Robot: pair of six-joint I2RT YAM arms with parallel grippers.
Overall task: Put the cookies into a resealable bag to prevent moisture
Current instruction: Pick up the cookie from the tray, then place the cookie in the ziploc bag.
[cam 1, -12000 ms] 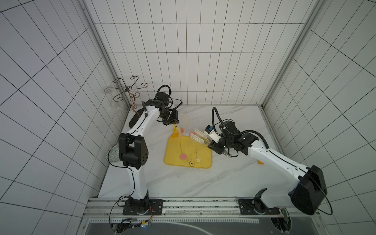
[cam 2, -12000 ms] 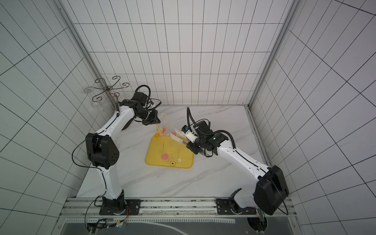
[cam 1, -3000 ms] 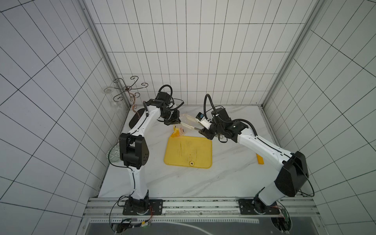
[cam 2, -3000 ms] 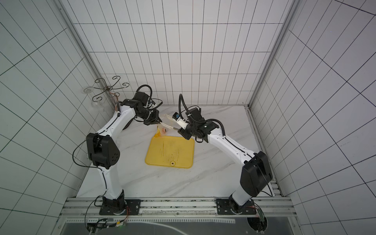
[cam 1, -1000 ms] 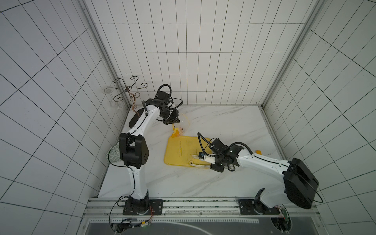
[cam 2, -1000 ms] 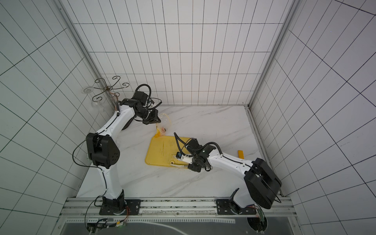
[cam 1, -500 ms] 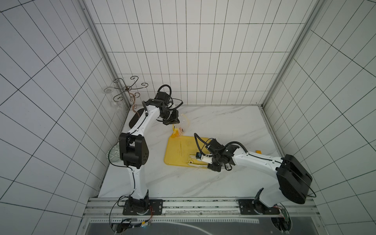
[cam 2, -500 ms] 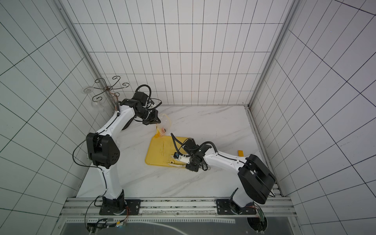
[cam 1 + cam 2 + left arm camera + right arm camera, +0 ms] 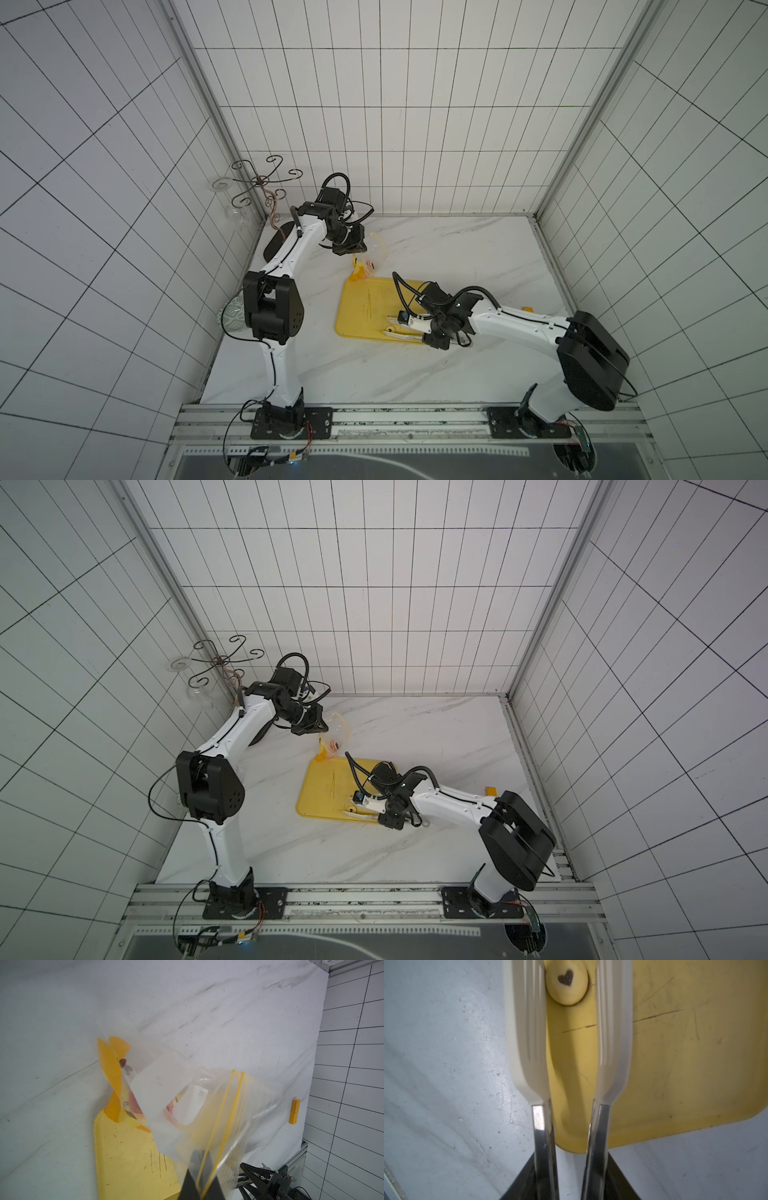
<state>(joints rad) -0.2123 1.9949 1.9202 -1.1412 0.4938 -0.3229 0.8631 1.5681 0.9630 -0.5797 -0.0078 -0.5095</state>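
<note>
Small pale-yellow round cookie with dark heart centre lies between the tips of the right gripper, jaws part-open, not yet clamped; near edge of yellow rectangular tray. Left gripper is pinched shut on transparent resealable bag, far-left.

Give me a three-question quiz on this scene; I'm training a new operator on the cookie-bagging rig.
1. True or false: the left gripper holds the bag up by its rim.
2. What lies between the tongs of the right gripper?
A. a pink disc
B. a pale round cookie with a dark heart
C. nothing
3. Fill in: that cookie rests on the yellow ____.

Key: 1 true; 2 B; 3 tray.
</note>
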